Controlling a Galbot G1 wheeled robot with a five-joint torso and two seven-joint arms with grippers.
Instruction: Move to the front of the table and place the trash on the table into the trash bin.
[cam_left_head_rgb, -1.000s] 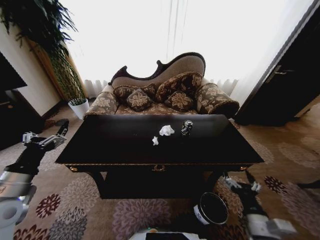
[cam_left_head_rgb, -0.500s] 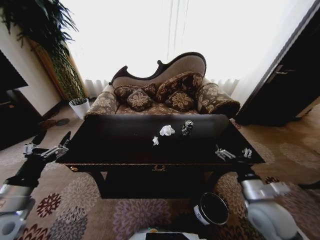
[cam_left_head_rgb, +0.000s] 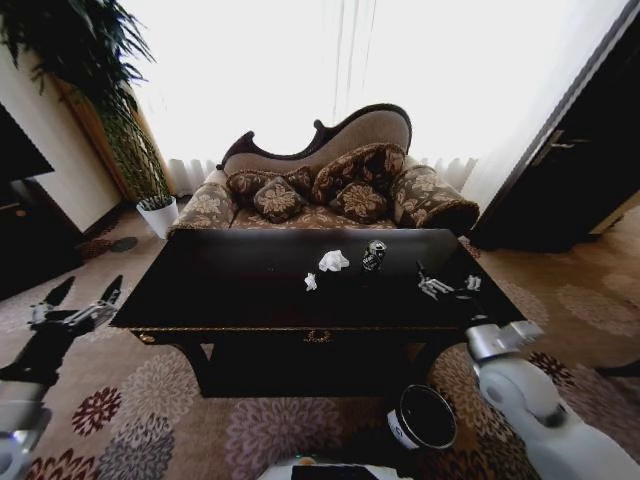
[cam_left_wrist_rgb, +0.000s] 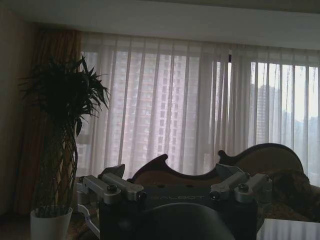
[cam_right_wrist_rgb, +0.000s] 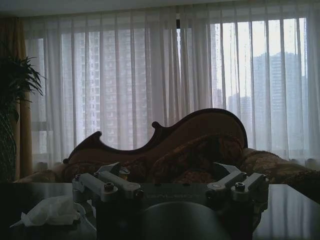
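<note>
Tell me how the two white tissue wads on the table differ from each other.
The larger wad is clearly bigger than the smaller wad. The larger wad lies farther back on the table, next to the drink can; the smaller wad sits nearer the front edge and a little to the left. The larger wad spreads wide and lumpy, while the smaller wad is a compact scrap. Both are crumpled, white and lying loose on the dark tabletop.

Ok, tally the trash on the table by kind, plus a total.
White tissue wads: 2, the larger and the smaller.
Black-and-silver drink can: 1.
Total: 3, all on the table, none in the trash bin.
</note>
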